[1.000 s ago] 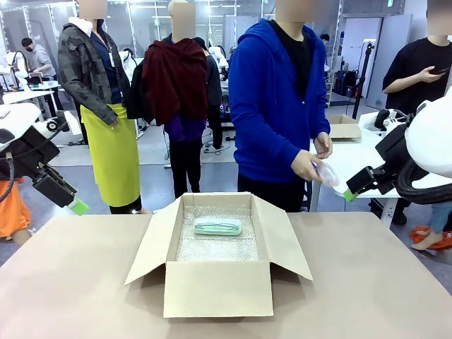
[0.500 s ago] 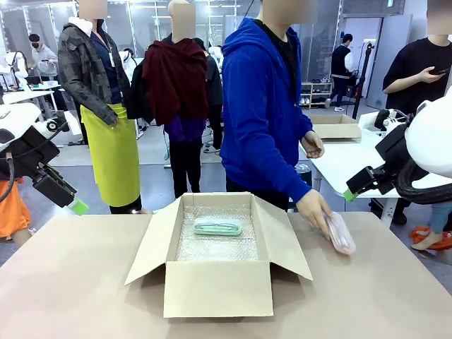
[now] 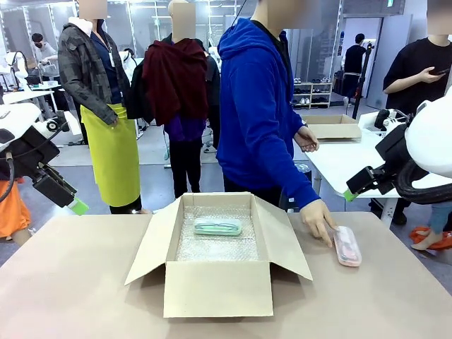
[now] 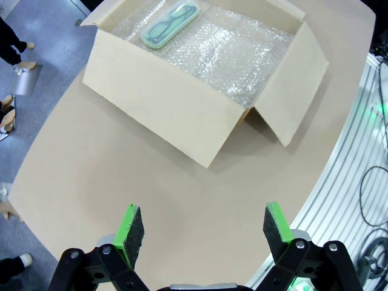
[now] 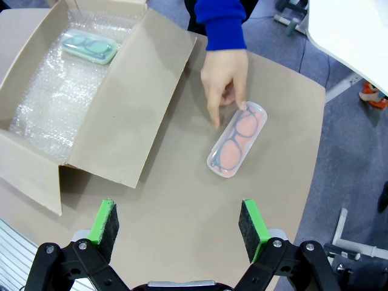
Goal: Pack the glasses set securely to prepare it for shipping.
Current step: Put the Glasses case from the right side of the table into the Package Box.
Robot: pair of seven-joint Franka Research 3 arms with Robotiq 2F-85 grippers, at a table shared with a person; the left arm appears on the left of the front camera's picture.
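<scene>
**Item 1.** Tan, round-edged tabletop [image 3: 70, 282]. It carries the cardboard box and the pink case.

**Item 2.** Person in a blue hooded jacket [image 3: 258, 106], standing at the far side of the table. One arm reaches down to the tabletop on the robot's right.

**Item 3.** Brown corrugated cardboard box [image 3: 219, 289] at the middle of the table. It is open at the top, with all four flaps folded outward.

**Item 4.** Clear bubble-wrap sheet [image 3: 215, 248] lining the floor of the box.

**Item 5.** Left gripper [image 4: 203, 227], black with green pads. It hangs above the bare tabletop on the robot's left, well apart from the box. Its jaws are spread wide and grasp nothing.

**Item 6.** Right gripper [image 5: 179, 224], of the same make. It hangs above the table on the robot's right, with the pink case beneath and ahead of it. Its jaws are likewise spread wide and empty.

**Item 7.** Person's hand [image 5: 223, 76], palm down, with a fingertip touching the far end of the pink case.

**Item 8.** Glasses set, in two parts.
- **(a)** Mint green oblong rounded case [image 3: 217, 227]. It lies flat on the bubble wrap near the box's far wall, with a dark spectacle outline on top.
- **(b)** Pale pink oblong rounded case in clear wrapping [image 3: 347, 246]. It lies flat on the table outside the box, near the right-hand flap but apart from it, and shows the same spectacle outline.
</scene>
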